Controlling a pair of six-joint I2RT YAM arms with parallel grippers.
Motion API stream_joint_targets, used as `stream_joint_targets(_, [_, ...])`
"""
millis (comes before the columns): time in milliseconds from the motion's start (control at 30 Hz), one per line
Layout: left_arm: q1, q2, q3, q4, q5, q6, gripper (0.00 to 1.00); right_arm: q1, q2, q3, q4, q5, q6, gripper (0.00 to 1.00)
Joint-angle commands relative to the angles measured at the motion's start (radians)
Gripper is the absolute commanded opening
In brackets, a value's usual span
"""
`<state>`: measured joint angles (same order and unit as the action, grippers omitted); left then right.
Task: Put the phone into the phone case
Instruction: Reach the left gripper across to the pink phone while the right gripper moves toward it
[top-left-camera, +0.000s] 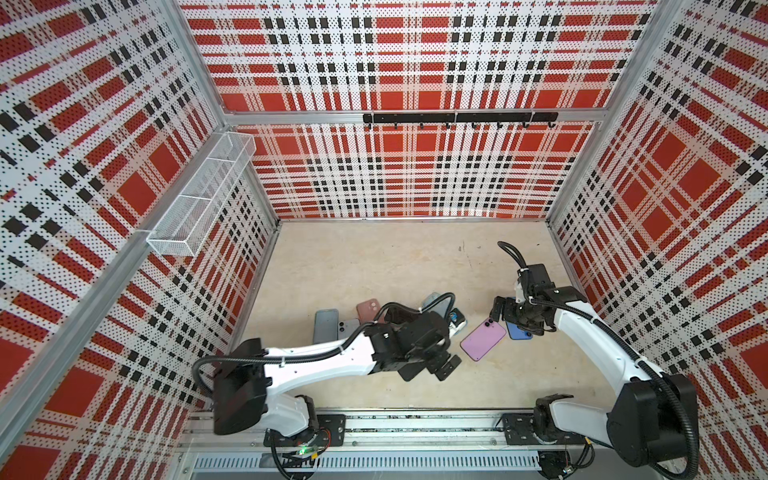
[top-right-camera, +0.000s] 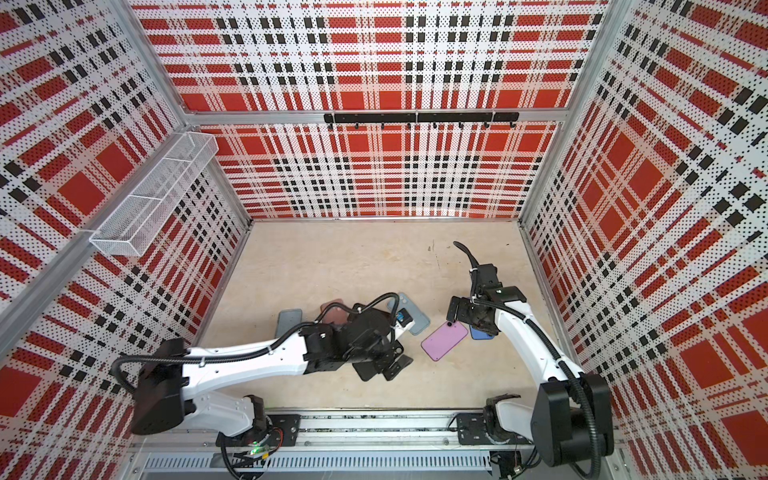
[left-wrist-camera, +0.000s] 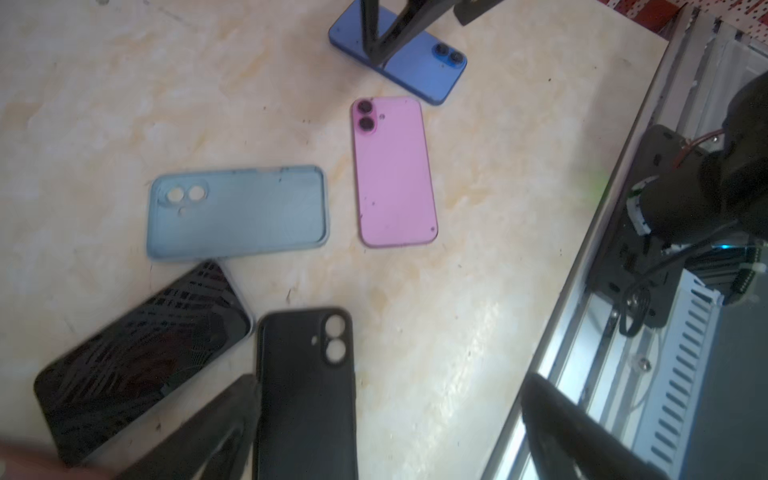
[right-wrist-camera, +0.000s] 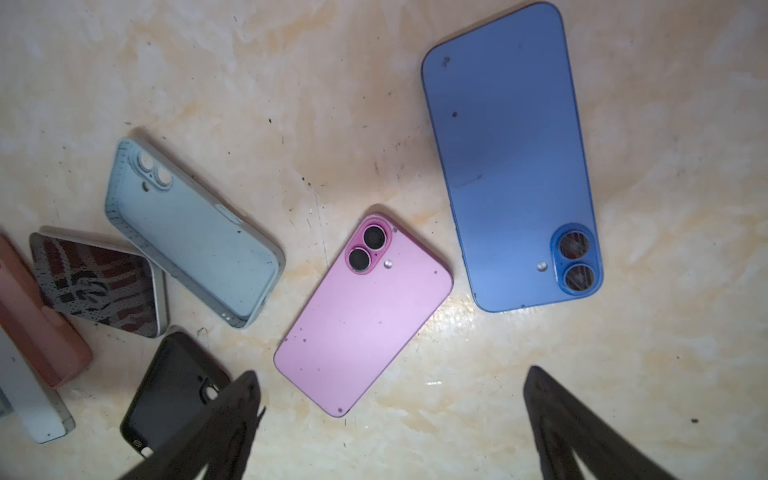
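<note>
In both top views the smooth pink phone (top-left-camera: 483, 339) lies flat on the marbled beige table (top-left-camera: 374, 266), long axis diagonal, camera end toward the right gripper (top-left-camera: 504, 311). Left wrist: the left gripper (left-wrist-camera: 390, 380) gapes wide, empty, by a matte black case (left-wrist-camera: 305, 395). Right wrist: right fingers (right-wrist-camera: 548, 407) spread wide, empty; a blue phone (right-wrist-camera: 511, 166) lies beside the pink phone.

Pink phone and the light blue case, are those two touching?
Apart. The left wrist view shows a strip of bare table between the pink phone along its long edge and the end of the light blue case.
</note>
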<state>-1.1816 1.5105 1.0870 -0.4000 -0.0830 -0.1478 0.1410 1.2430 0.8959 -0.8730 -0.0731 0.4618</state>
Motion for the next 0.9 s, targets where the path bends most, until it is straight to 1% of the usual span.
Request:
stream_joint_targets(0, [-0.021, 0.159, 0.189, -0.119, -0.04, 0.049, 0.99, -0.071, -0.005, 0.069, -0.013, 0.018, 0.083, 1.0])
stream_joint_targets(67, [-0.037, 0.264, 0.293, -0.181, -0.045, 0.057, 0.99, -0.137, 0.016, 0.102, -0.059, -0.025, 0.107, 1.0])
stream_joint_targets(167, [-0.055, 0.405, 0.432, -0.241, -0.012, 0.061, 1.0, -0.208, 0.025, 0.13, -0.101, -0.072, 0.117, 1.0])
stream_joint_targets(300, [-0.055, 0.568, 0.601, -0.324, 0.028, 0.059, 1.0, -0.271, -0.047, 0.083, -0.079, -0.072, 0.129, 1.0])
stream_joint_targets(400, [-0.046, 0.685, 0.729, -0.407, 0.041, 0.064, 1.0, -0.366, -0.099, 0.038, -0.071, -0.056, 0.136, 1.0])
stream_joint_targets(467, [-0.042, 0.751, 0.801, -0.459, 0.036, 0.06, 0.99, -0.451, -0.125, 0.0, -0.057, -0.099, 0.142, 1.0])
stream_joint_targets(533, [-0.036, 0.804, 0.861, -0.497, 0.013, 0.045, 0.99, -0.508, -0.144, -0.032, -0.032, -0.15, 0.145, 1.0])
stream_joint_targets(667, [-0.015, 0.875, 0.94, -0.541, -0.027, -0.004, 0.99, -0.524, -0.148, -0.044, -0.014, -0.173, 0.133, 1.0])
stream_joint_targets(867, [0.0, 0.912, 0.971, -0.541, -0.057, -0.015, 1.0, -0.523, -0.123, -0.047, 0.004, -0.188, 0.123, 1.0])
